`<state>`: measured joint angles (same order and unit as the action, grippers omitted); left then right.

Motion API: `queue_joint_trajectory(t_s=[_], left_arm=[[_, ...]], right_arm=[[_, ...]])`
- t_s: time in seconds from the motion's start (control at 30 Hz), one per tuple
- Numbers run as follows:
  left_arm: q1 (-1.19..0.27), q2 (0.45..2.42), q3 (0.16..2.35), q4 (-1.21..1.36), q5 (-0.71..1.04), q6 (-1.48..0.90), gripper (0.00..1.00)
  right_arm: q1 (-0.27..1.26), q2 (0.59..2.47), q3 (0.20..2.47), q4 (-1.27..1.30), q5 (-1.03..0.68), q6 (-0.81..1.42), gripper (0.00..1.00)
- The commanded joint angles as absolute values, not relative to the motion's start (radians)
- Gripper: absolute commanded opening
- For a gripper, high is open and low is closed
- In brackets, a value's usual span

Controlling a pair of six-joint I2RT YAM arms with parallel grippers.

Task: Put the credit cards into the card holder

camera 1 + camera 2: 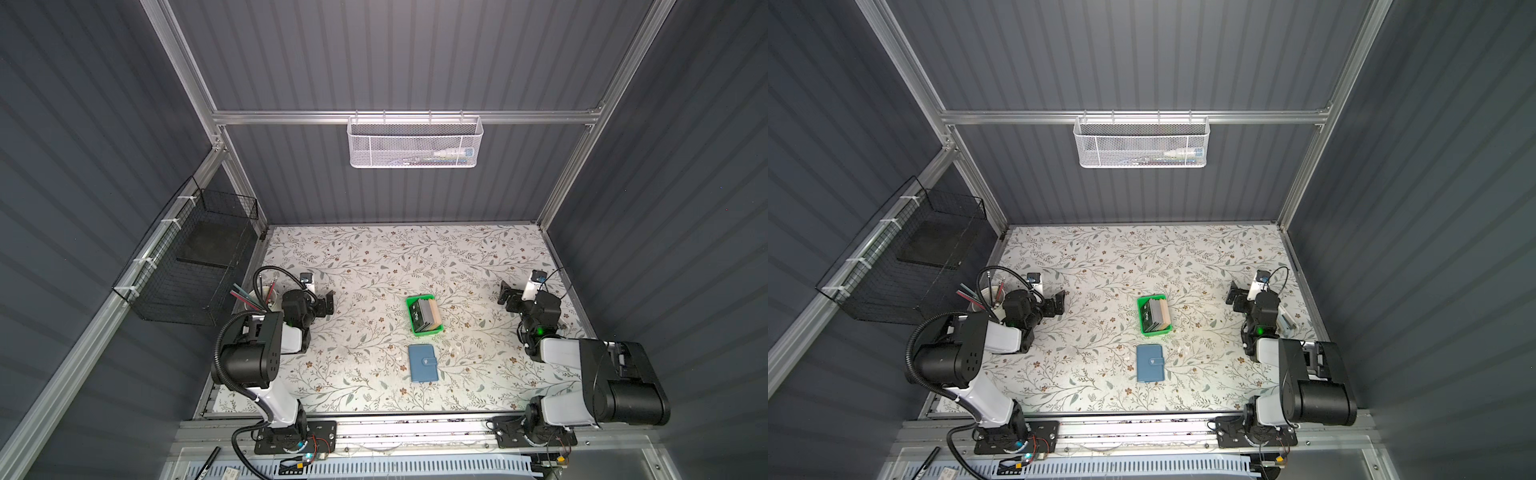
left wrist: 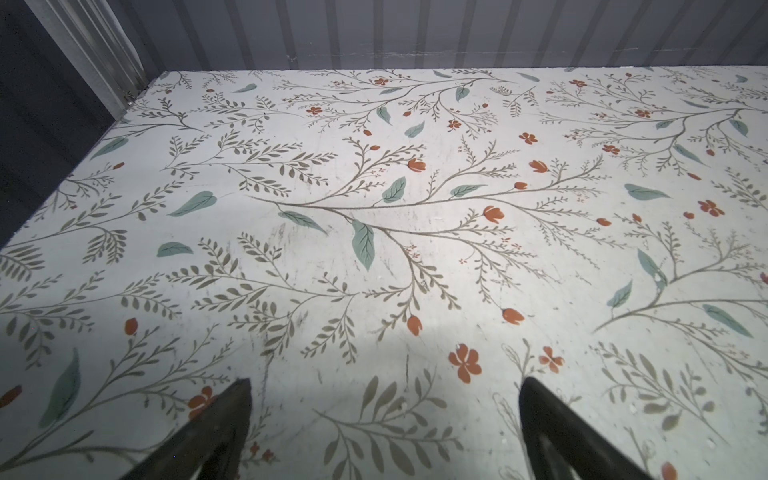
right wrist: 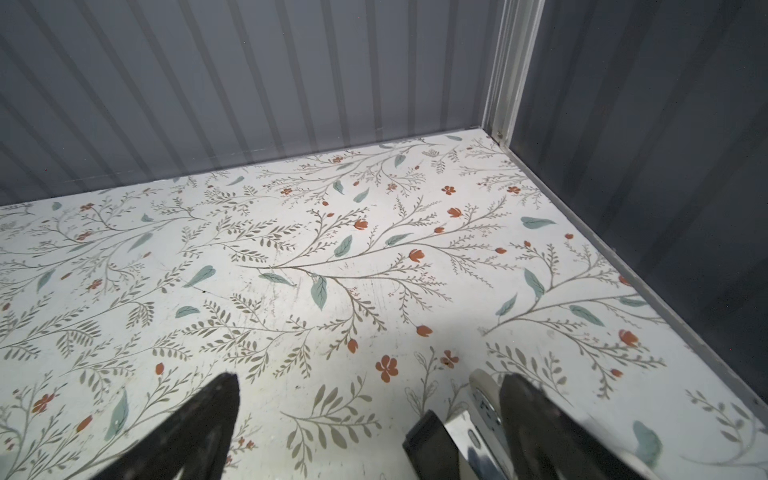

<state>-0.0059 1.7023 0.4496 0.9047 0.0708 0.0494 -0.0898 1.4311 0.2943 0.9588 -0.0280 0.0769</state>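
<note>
The credit cards (image 1: 429, 316) (image 1: 1158, 316) stand on edge as a small stack in a green tray (image 1: 419, 298) at mid-table: a dark one with white marks on the left, grey ones in the middle, a tan one on the right. The card holder (image 1: 423, 363) (image 1: 1149, 363), blue with a snap tab, lies closed just in front of the tray. My left gripper (image 1: 327, 303) (image 2: 385, 386) rests open far to the left, over bare table. Far to the right, my right gripper (image 1: 506, 296) (image 3: 372, 380) is open too and holds nothing.
A cup of pens (image 1: 261, 296) stands behind the left arm. A white and chrome object (image 3: 478, 411) (image 1: 1285, 322) lies on the table beside one right finger. A black wire basket (image 1: 195, 266) hangs on the left wall, a white mesh basket (image 1: 415, 143) on the back rail.
</note>
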Motion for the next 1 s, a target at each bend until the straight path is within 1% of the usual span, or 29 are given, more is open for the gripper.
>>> queue_joint_trajectory(t_s=[0.0, 0.1, 0.2, 0.23, 0.3, 0.97], left_arm=[[-0.011, 1.704, 0.468, 0.889, 0.075, 0.056, 1.00], [-0.011, 1.703, 0.468, 0.892, 0.076, 0.055, 1.00], [-0.011, 1.704, 0.468, 0.890, 0.076, 0.054, 1.00], [-0.011, 1.704, 0.468, 0.891, 0.076, 0.054, 1.00], [-0.011, 1.704, 0.468, 0.891, 0.077, 0.055, 1.00], [-0.011, 1.704, 0.469, 0.890, 0.076, 0.054, 1.00]], right_arm=[[-0.096, 1.418, 0.250, 1.050, -0.148, 0.038, 0.99], [-0.096, 1.426, 0.279, 1.001, -0.210, 0.012, 0.99], [-0.096, 1.437, 0.351, 0.882, -0.156, 0.037, 0.99], [-0.096, 1.435, 0.346, 0.890, -0.118, 0.048, 0.99], [-0.094, 1.437, 0.349, 0.885, -0.094, 0.056, 0.99], [-0.082, 1.435, 0.351, 0.879, -0.079, 0.051, 0.99]])
